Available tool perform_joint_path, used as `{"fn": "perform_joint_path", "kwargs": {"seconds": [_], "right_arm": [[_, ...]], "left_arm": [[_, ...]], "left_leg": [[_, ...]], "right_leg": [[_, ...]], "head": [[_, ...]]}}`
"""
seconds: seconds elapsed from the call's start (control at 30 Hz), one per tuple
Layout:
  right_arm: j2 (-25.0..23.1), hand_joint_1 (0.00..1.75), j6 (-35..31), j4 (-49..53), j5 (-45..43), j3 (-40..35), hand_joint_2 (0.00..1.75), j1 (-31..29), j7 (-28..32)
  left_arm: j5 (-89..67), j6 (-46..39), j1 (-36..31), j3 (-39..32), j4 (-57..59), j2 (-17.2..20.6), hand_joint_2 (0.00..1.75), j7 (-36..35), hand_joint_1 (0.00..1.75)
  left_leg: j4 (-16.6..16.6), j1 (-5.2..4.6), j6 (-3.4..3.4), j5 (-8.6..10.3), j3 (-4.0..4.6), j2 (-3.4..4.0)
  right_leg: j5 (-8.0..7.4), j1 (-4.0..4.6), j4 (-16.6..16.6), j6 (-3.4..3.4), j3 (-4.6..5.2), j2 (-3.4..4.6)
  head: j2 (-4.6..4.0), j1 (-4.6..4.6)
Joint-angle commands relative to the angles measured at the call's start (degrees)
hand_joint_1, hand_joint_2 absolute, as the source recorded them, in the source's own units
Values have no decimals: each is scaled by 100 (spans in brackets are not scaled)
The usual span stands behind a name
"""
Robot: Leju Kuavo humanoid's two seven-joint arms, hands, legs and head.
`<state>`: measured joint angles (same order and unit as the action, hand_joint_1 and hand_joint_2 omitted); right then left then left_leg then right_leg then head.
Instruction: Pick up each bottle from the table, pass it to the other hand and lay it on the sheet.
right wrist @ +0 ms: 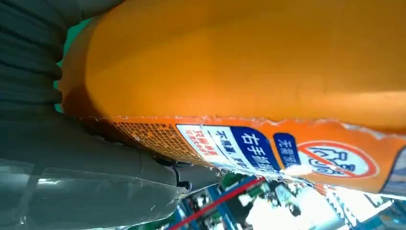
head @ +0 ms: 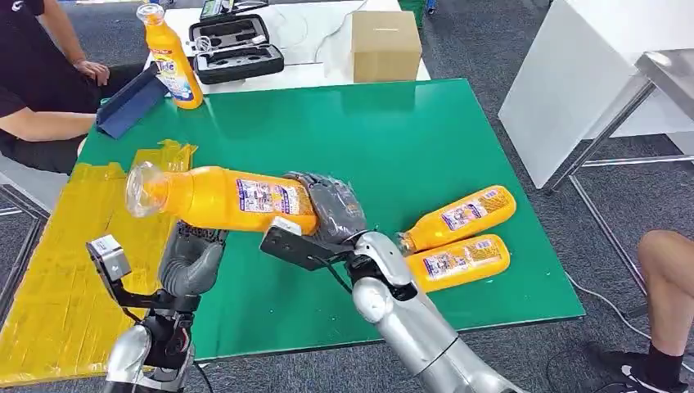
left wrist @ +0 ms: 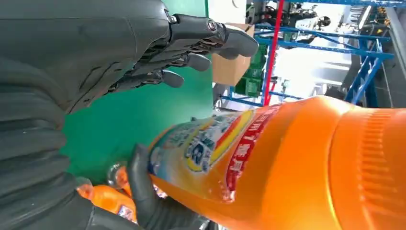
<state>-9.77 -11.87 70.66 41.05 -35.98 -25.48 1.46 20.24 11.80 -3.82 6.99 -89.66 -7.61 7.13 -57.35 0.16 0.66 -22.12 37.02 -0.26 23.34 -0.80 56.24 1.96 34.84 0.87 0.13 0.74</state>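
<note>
My right hand (head: 331,209) grips an orange bottle (head: 221,199) by its base and holds it level above the green mat, clear cap toward the yellow sheet (head: 57,270). In the right wrist view the bottle (right wrist: 239,62) lies against the hand (right wrist: 72,158). Just under the bottle's middle is my left hand (head: 192,258); the left wrist view shows its fingers (left wrist: 191,60) spread and apart from the bottle (left wrist: 287,163). Two more orange bottles (head: 462,217) (head: 458,262) lie side by side on the mat's right. Another bottle (head: 173,61) stands upright at the back left.
The green mat (head: 393,139) covers the table, and the sheet runs along its left side. Behind it are a blue holder (head: 131,102), a black case (head: 233,49) and a cardboard box (head: 385,45). A person (head: 33,90) sits at the left; another person's leg (head: 667,286) is at the right.
</note>
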Motion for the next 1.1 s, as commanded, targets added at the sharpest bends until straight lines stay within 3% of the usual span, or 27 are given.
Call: {"fn": "perform_joint_path", "kwargs": {"seconds": [0.03,0.2,0.23,0.53,0.7,1.03,1.07,1.1], "right_arm": [[-35,175,229,-519,-418,-245,175,-114,74],[-44,175,362,-608,-545,-257,175,-168,105],[-43,175,926,-716,-428,-651,175,-249,74],[-187,175,1235,-1040,-215,-2000,175,-256,30],[-160,175,1299,-985,-219,-2196,175,-314,23],[-143,175,1373,-869,-150,-2303,175,-336,-17],[-147,175,1381,-869,-147,-2314,175,-339,-23],[-150,175,1390,-879,-145,-2324,175,-345,-31]], "left_arm": [[-154,-128,-266,343,-32,-49,175,179,0],[-628,-187,-207,569,-213,-39,175,383,0],[-1126,-227,-277,657,-207,36,175,594,0],[-1319,-7,-392,354,-2,-34,175,676,0],[-2126,-125,-511,535,138,145,175,678,0],[-2362,-120,-606,446,359,120,175,610,0],[-2350,-97,-613,423,385,126,175,626,54],[-2293,-36,-615,386,416,133,175,672,175]], "left_leg": [[2,2,-2,-3,-12,-4],[0,3,-3,-4,-10,-4],[-2,4,-5,-11,-27,-5],[3,6,-7,-9,-27,0],[1,7,-7,-10,-32,-7],[3,6,-8,-7,-29,-15],[5,4,-6,-2,-20,-13],[5,2,-6,-2,-17,-8]], "right_leg": [[4,3,-3,-5,-15,-9],[4,4,-3,-5,-13,-9],[11,6,-1,-8,-31,-13],[9,9,-5,-9,-28,-9],[13,9,-2,-9,-35,-18],[14,7,-3,-11,-33,-26],[9,5,-4,-9,-23,-21],[6,3,-4,-7,-18,-14]], "head": [[0,0],[0,-2],[0,0],[0,0],[0,0],[0,0],[0,0],[0,0]]}}
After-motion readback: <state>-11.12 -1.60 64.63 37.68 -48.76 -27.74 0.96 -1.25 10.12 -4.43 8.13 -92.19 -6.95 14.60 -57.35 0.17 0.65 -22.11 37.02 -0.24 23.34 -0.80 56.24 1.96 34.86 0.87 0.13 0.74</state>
